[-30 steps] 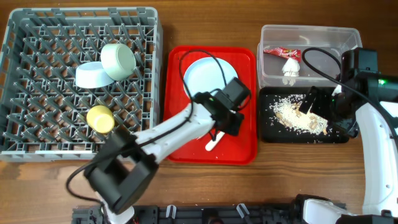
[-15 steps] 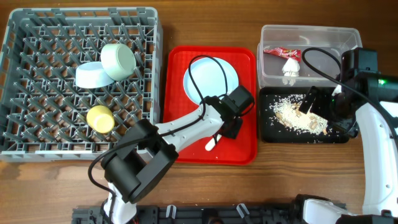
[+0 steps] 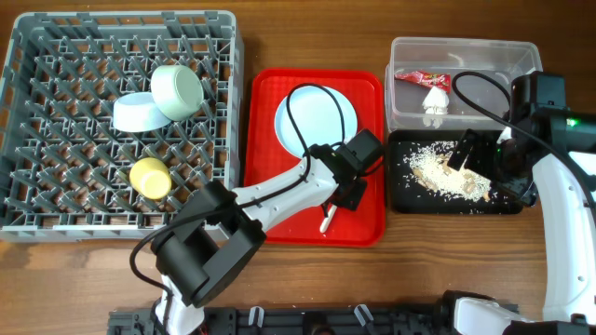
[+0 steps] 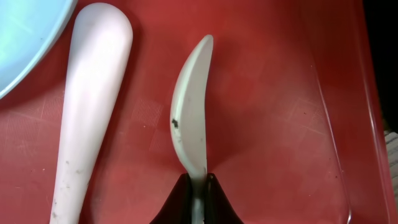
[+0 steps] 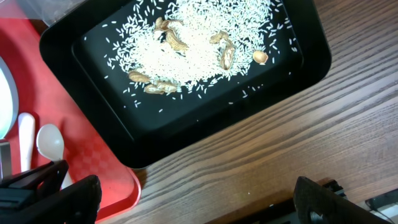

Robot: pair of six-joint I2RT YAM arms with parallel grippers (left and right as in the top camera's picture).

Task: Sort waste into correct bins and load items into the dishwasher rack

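My left gripper [image 4: 198, 194] is shut on the white spoon [image 4: 191, 121], tilted on edge over the red serving tray [image 3: 270, 200]. A second white utensil's handle [image 4: 90, 118] lies just left of it, beside the pale blue plate [image 3: 317, 119]. My right gripper [image 5: 193, 199] is open and empty, hovering over the black tray [image 3: 503, 207], which holds rice crumbs [image 3: 445, 172]. The clear tub [image 3: 466, 54] holds the red sauce packet [image 3: 421, 78] and the white scrap [image 3: 435, 102]. The grey rack [image 3: 56, 200] holds two bowls [image 3: 177, 90] [image 3: 138, 113] and the yellow cup [image 3: 149, 177].
The red tray sits between the rack and the two bins. Bare wooden table [image 3: 447, 261] runs along the front. The left arm reaches across the red tray's lower half. Cables loop over the plate and the clear tub.
The left gripper has shifted slightly toward the front on the red tray, and the white spoon has moved with it. The right arm has not moved.
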